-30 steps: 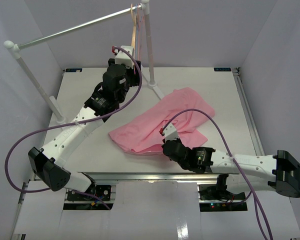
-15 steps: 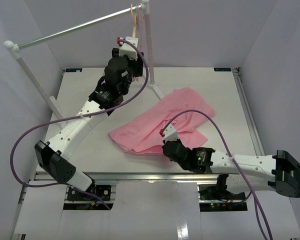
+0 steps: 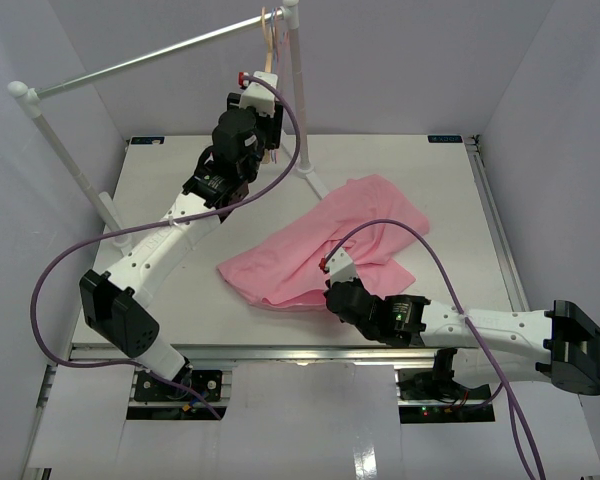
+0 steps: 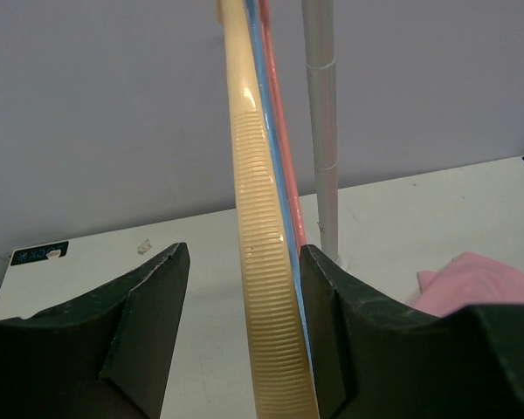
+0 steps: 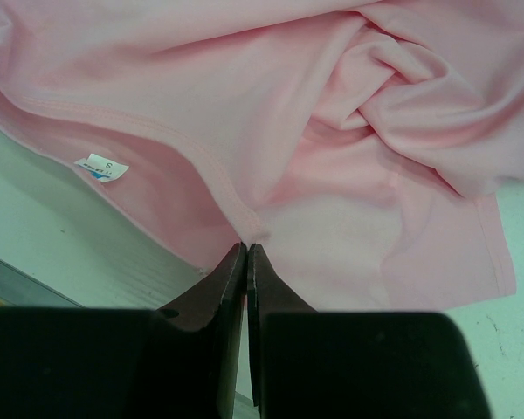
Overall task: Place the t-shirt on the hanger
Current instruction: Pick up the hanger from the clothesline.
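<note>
Your left arm (image 3: 170, 235) climbed closer to the rail (image 3: 140, 58) over the last second, and the left gripper (image 4: 244, 253) stood partly open astride the hanger (image 4: 244, 131), which hung at the rail's far end; one finger touched the thin blue hanger (image 4: 279, 201) lying against it, and the other stood clear. Your right gripper (image 5: 246, 249) had not shifted and stayed fully closed, pinching the hem of the shirt (image 3: 320, 245), which lay crumpled on the table (image 3: 430, 180), well apart from the hanger.
</note>
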